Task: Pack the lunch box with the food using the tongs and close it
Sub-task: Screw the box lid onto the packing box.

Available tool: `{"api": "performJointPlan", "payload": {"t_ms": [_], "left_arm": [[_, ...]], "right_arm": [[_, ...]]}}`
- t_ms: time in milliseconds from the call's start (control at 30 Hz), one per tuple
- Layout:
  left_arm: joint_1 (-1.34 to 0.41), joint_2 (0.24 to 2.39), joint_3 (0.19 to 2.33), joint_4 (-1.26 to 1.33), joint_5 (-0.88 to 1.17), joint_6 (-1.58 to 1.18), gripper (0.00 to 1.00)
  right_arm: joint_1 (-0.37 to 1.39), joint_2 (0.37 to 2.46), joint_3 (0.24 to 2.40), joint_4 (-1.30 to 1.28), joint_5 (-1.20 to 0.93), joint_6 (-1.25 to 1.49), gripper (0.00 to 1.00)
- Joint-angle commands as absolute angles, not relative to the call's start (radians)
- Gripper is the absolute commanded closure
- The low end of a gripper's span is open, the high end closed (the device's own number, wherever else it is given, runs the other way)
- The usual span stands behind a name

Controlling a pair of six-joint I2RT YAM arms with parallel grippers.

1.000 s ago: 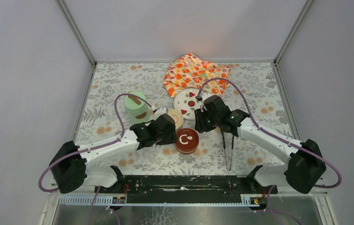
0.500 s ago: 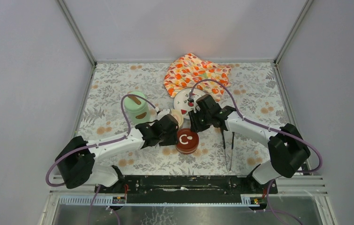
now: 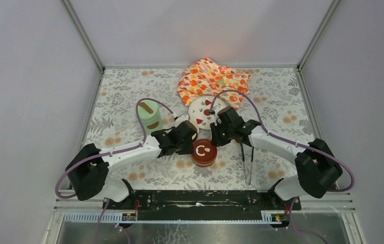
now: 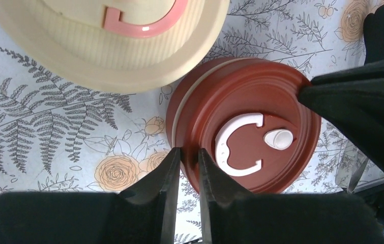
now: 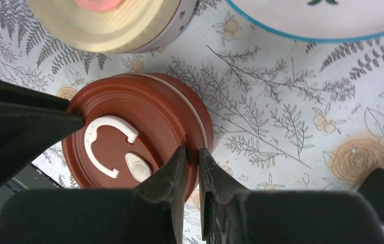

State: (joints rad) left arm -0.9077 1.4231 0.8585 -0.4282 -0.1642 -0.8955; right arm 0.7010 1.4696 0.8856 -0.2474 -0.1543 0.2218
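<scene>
The dark red lid (image 3: 203, 151) sits on its low bowl of the lunch box, in front of the arms. My left gripper (image 4: 188, 152) is shut on the lid's left rim (image 4: 250, 112). My right gripper (image 5: 192, 151) is shut on the opposite rim (image 5: 144, 112). In the top view, the left gripper (image 3: 192, 146) and the right gripper (image 3: 214, 143) flank the lid. The cream-lidded bowl (image 4: 103, 46) stands just behind it. The mint-green cylinder (image 3: 149, 118) is at the left. The tongs (image 3: 248, 162) lie on the table to the right. The food is out of view.
A white plate (image 3: 203, 109) with red fruit prints lies behind the bowls, and its blue edge shows in the right wrist view (image 5: 322, 23). Further back lies an orange patterned cloth (image 3: 210, 79). Grey walls enclose the flower-printed table (image 3: 128, 91).
Both arms have moved in on the dark red lid from either side. Both pairs of jaws have narrowed and now pinch its rim.
</scene>
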Motion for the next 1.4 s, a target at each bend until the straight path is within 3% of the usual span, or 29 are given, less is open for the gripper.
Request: {"api": "performJointPlan", "payload": {"t_ms": [0,200,333,633,967,1367], "left_arm": [[-0.91,1.487,0.874,-0.42,-0.206,-0.835,0.82],[-0.906,1.533,0.931,-0.419,-0.29,-0.781,0.82],[-0.901,1.548,0.955,-0.429,-0.327,-0.756,0.77],[-0.902,1.386,0.9,-0.467,-0.292,-0.788,0.47],[-0.9,1.241,0.778,-0.471,-0.201,-0.875,0.38],[-0.786,1.085,0.607,-0.295,-0.075,-0.943,0.31]], "right_arm": [[0.719,1.404,0.834,-0.295,-0.145,0.284,0.85],[0.819,1.322,0.784,-0.353,-0.019,0.447,0.81],[0.879,1.26,0.733,-0.346,-0.014,0.536,0.77],[0.881,1.22,0.837,-0.429,0.082,0.44,0.61],[0.888,1.339,0.989,-0.468,0.003,0.352,0.67],[1.054,1.473,1.094,-0.557,0.092,0.401,0.7]]}}
